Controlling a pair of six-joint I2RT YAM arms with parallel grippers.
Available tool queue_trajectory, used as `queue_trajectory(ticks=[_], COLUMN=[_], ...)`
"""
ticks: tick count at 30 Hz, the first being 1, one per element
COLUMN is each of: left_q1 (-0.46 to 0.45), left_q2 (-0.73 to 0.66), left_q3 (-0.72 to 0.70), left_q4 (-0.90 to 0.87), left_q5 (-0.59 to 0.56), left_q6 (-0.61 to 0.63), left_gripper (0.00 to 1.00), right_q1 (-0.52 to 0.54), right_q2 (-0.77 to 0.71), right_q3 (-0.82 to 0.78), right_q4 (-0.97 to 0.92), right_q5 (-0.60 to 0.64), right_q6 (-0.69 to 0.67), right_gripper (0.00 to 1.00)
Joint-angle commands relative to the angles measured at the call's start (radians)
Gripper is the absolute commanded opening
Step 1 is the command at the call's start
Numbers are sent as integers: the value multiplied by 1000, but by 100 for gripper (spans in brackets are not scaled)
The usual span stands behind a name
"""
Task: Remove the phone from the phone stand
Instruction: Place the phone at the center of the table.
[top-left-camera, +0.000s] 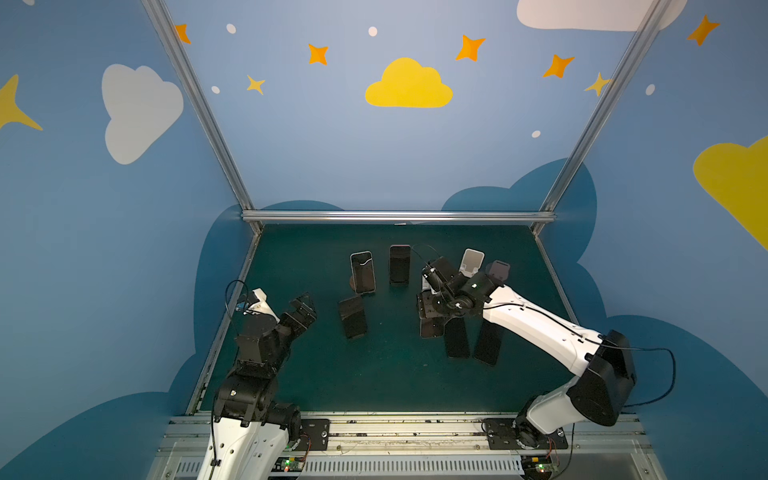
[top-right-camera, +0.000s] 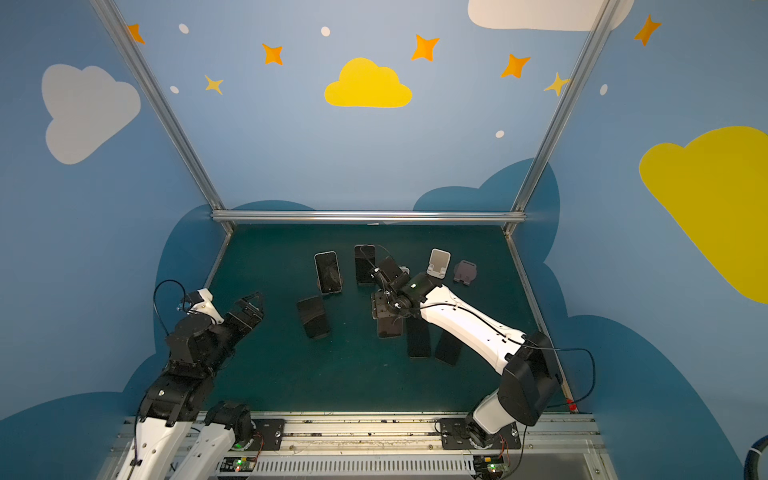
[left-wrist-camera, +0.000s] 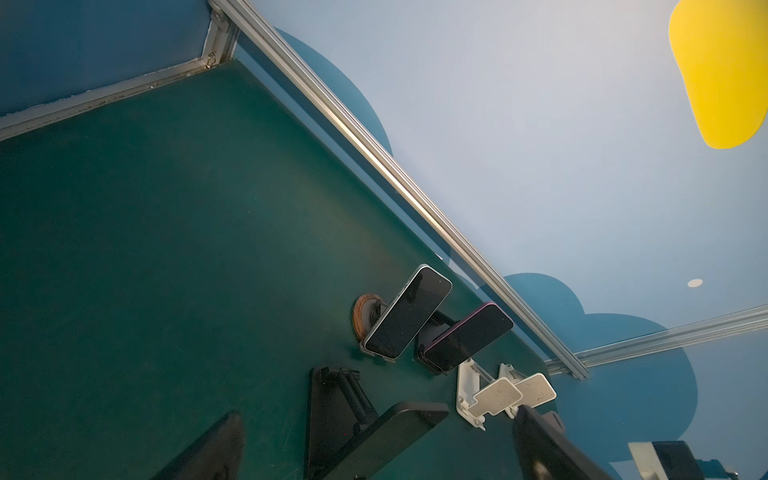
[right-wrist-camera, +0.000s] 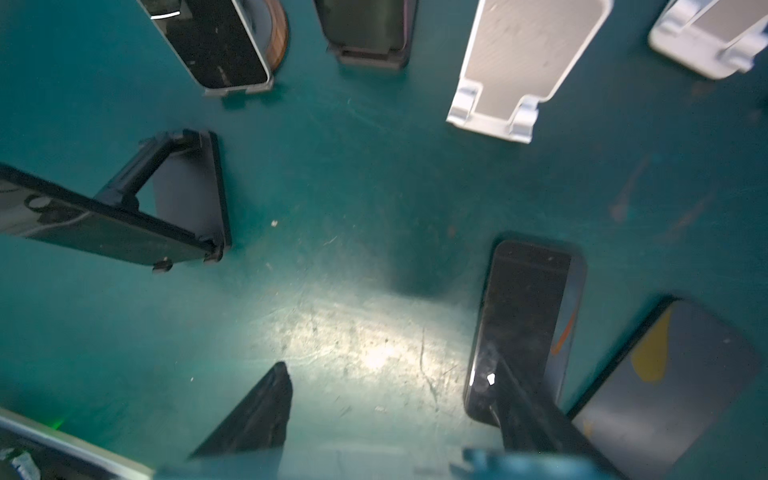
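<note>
Three phones were found propped on stands. From the centre of the surface (top-left-camera: 291, 374), a silver-rimmed phone (top-left-camera: 363, 272) on a wooden stand (left-wrist-camera: 361, 311) was noted at 11 o'clock. A purple-edged phone (top-left-camera: 400, 264) was noted at 12 o'clock, and a black phone (top-left-camera: 353, 318) on a black stand (left-wrist-camera: 332, 399) at 9 o'clock.

The right claw (right-wrist-camera: 390, 368) was pointed down at 3 o'clock, jaws partly apart with a phone between them. One finger (right-wrist-camera: 523, 407) overlapped a flat phone (right-wrist-camera: 523, 316); contact could not be told.

The left claw (top-left-camera: 305, 309) was spread wide and empty, farther out at 9 o'clock.

A white stand (top-left-camera: 471, 262) and a grey stand (top-left-camera: 498, 270) were seen at 2 o'clock.
</note>
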Motion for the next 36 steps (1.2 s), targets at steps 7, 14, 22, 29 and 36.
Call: queue_trajectory(ticks=[7,14,22,29,36], left_q1=[-7,-7,-6,-7,-5], left_q2=[-8,-3,-5,-4,-14], left_q3=[-5,-5,-3,-5,-6], left_q4=[8,9,-1,2,-3], left_q5=[3,0,-8,-6,-9], left_q6=[10,10,13,12,10], left_gripper=[100,100,100,100,100], right_q1=[32,23,12,-9,-20], right_q2=[90,189,275,322,362], right_q3=[-10,-33,-34,-34,-9], right_q4=[-16,27,53,45,24], right_q5=[-62,-139,-175,-189,-197], right_q6=[51,53,32,19,3], right_gripper=[71,71,71,72,72])
